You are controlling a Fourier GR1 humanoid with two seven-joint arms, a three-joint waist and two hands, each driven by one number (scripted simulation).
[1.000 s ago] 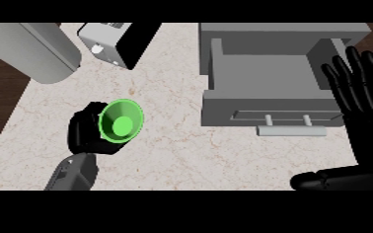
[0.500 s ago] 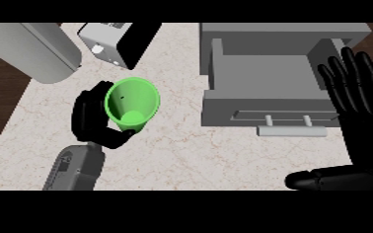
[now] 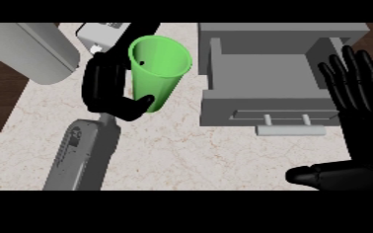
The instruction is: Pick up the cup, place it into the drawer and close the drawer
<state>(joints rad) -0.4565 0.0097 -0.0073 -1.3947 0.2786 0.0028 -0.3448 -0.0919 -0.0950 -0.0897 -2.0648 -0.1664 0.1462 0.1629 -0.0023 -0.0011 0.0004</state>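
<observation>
Left robot hand (image 3: 109, 86) curled round green cup (image 3: 157, 71), held above counter (image 3: 189, 148), left of open drawer (image 3: 266, 74). Best carried rightward, kept upright, lifted clear of drawer's near wall, then lowered. Right robot hand (image 3: 353, 91) open, resting at right edge.

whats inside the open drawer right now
Nothing shows inside the drawer: only its bare grey floor. The green cup is to its left, held in the left hand. The right hand covers the drawer's right edge.

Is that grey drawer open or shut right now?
Open. The drawer is pulled out from its cabinet; its walls and bare floor show from above, with the handle at the near front.
</observation>
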